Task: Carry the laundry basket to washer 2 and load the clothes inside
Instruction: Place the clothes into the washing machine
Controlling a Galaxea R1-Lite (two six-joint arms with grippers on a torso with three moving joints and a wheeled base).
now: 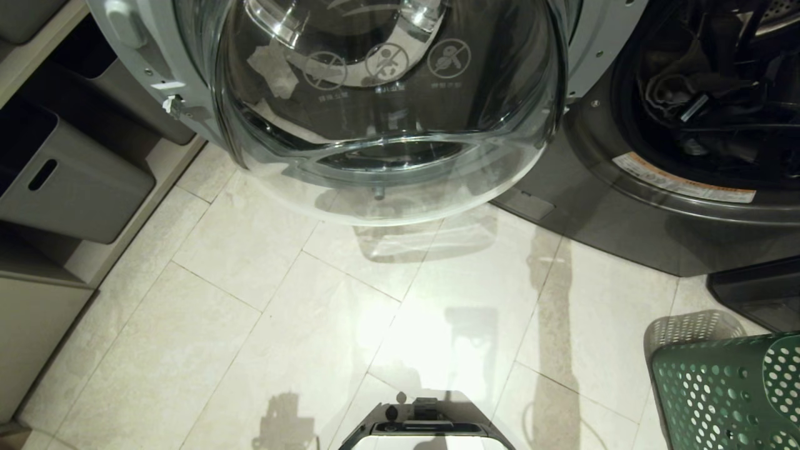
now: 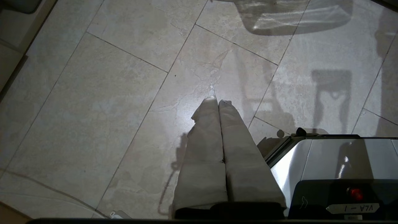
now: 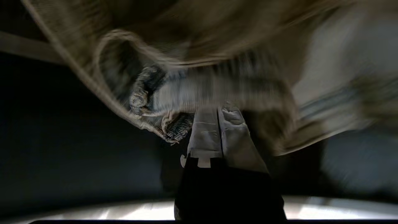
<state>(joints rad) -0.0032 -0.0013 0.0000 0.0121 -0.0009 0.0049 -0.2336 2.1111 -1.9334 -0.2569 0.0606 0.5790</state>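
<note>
Right pincer clamps beige garment, which drapes over its tips.

A laundry room: a front-loading washer stands with its round glass door swung open and dark clothes in the drum, a green perforated laundry basket on the pale tiled floor, grey storage bins shelved alongside.
</note>
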